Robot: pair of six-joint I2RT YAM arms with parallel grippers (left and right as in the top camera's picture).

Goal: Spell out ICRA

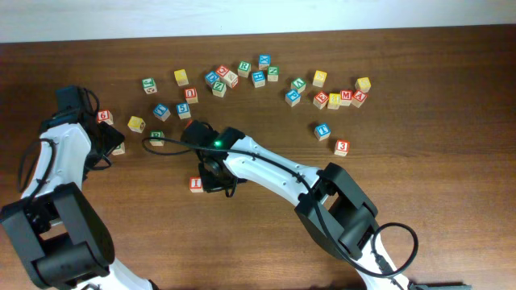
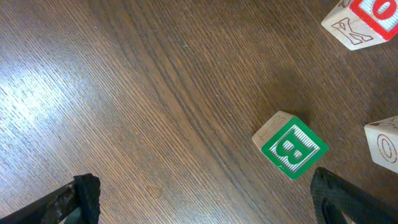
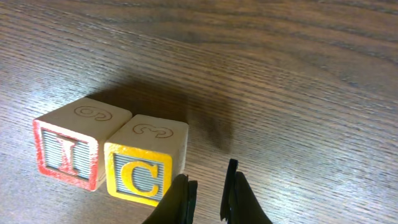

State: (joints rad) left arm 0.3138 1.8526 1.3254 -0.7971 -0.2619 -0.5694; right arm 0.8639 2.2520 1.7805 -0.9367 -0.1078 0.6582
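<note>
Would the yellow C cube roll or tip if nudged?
Probably neither: the C cube is flat-faced, rigid-looking wood resting flat, so it should slide. It touches the I cube, so a push that way would likely shift both.

Grained wood table (image 3: 298,74) (slight sheen), matt wooden C cube (image 3: 140,177)

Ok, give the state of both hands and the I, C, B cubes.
C cube: on the table, not gripped.
I cube: on the table, touching the C cube.
B cube: on the table, not gripped.
left hand: open, empty.
right hand: shut, empty, beside the C cube.
</note>
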